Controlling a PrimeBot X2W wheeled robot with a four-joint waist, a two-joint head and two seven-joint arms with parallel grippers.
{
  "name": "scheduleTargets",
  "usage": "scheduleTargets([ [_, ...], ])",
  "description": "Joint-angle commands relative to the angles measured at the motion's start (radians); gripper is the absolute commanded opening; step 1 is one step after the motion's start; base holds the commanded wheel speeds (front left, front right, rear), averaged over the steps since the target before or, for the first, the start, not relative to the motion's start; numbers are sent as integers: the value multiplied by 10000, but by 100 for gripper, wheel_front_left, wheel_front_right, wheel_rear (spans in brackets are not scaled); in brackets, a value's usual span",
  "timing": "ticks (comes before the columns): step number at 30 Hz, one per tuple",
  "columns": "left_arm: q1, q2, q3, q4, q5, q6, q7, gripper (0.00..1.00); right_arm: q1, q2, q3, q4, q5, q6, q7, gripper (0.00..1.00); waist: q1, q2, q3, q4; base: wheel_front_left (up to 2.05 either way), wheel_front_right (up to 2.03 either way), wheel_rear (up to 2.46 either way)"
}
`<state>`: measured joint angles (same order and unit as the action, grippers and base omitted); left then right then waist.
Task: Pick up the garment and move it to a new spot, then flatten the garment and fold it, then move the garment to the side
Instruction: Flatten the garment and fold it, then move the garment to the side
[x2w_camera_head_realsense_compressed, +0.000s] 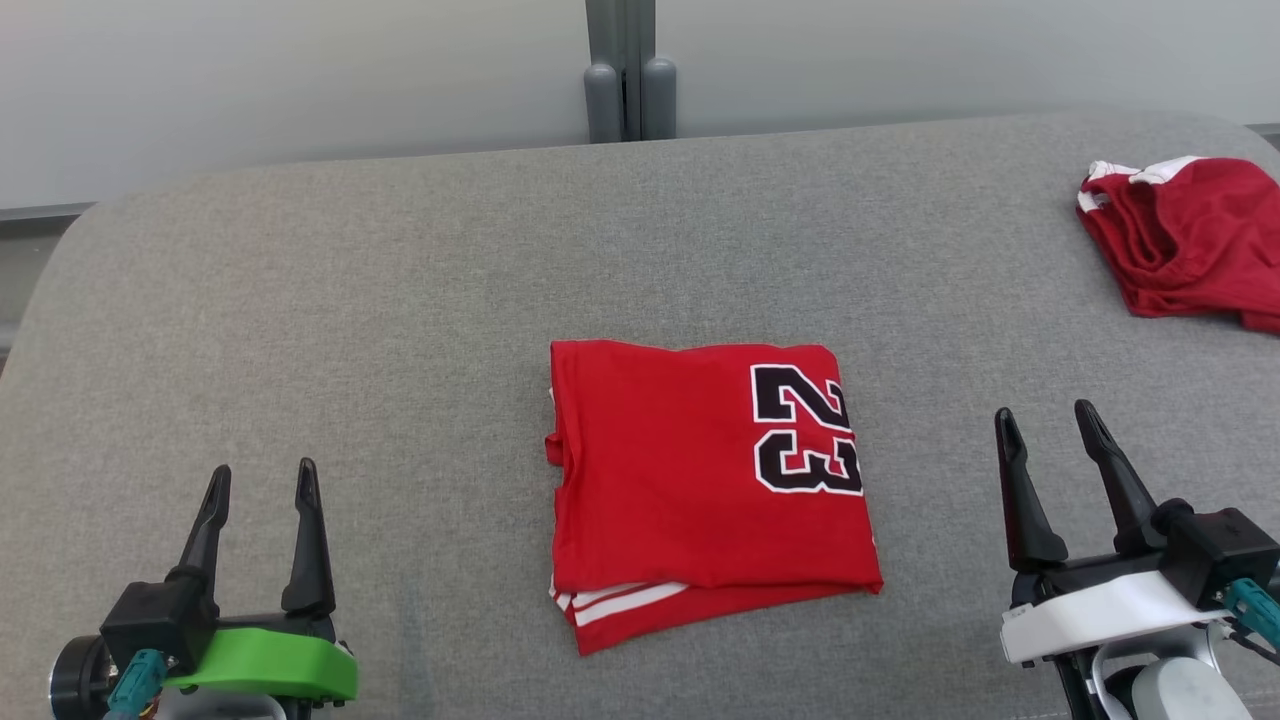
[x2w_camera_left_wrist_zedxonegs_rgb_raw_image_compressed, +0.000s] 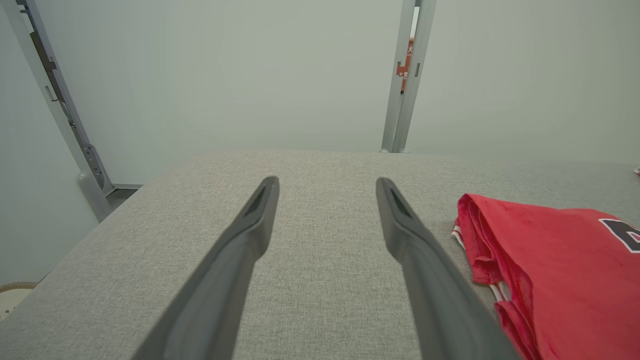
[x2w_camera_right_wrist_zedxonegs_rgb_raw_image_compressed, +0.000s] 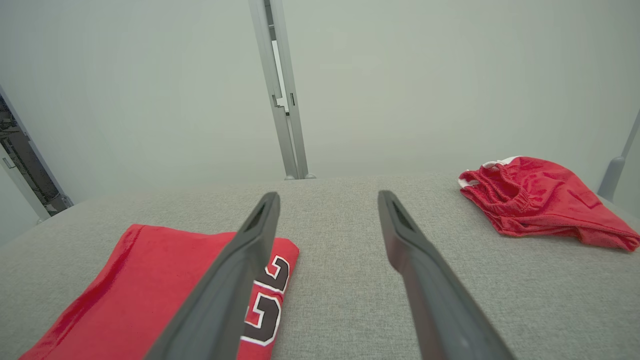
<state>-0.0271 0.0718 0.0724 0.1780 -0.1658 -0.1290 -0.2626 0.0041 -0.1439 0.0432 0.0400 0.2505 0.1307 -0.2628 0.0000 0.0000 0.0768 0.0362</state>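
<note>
- Midway across the surface (x2w_camera_head_realsense_compressed: 300, 300), between the two grippers: garment (x2w_camera_head_realsense_compressed: 700, 480), red, folded to a near-square, "23" face up by its right edge, white-striped trim peeping out along the near edge.
- Looks flattened and folded already; judged to leave only the move to the side.
- Lower left, well apart from the garment: left gripper (x2w_camera_head_realsense_compressed: 263, 466), fingers spread wide, nothing between them, touching no cloth.
- Lower right, likewise well apart: right gripper (x2w_camera_head_realsense_compressed: 1044, 408), fingers spread just as wide, empty.
- Probably set one on each side to frame the fold and come in on both edges at once; a pinch from both sides would likely keep the layers from sliding open.
- Seen from the left wrist: stacked left edge of the garment off to the right of the fingers, layers and striped trim showing.
- Seen from the right wrist: numbered edge partly behind the left finger, bare grey ahead.
- Far right corner, well apart from everything else: bundle (x2w_camera_head_realsense_compressed: 1190, 240) of red cloth with white trim, crumpled and unfolded; whether a finished piece or one waiting, cannot tell.
- Beneath it all: grey woven fabric, padded-looking, rounded at the far corners; likely some drag on cloth, so lifting seems safer than sliding.
- Beyond the far edge: plain pale wall (x2w_camera_head_realsense_compressed: 300, 80) and a grey post (x2w_camera_head_realsense_compressed: 620, 60) at the middle; more slanted framing at the left in both wrist views.
</note>
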Motion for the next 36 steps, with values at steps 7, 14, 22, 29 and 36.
scheduleTargets([
  [7,261,81,-64,92,145,-28,-24,100,335,92,-26,-52,-206,-1,-20,100,0,0,-259,24,0,0,0],
  [14,210,124,-126,160,160,-29,-24,100,367,92,57,44,-291,-1,-21,100,0,0,-315,72,0,0,0],
  [22,166,129,-110,171,159,-29,-24,100,360,81,87,102,-382,-1,-21,100,0,0,-310,101,0,0,0],
  [29,198,128,-51,161,192,-28,-24,100,357,117,127,179,-399,-1,-21,100,0,0,-342,87,0,0,0],
  [36,258,145,-12,130,222,-29,-24,100,374,149,151,263,-416,-1,-21,100,0,0,-382,72,0,0,0],
])
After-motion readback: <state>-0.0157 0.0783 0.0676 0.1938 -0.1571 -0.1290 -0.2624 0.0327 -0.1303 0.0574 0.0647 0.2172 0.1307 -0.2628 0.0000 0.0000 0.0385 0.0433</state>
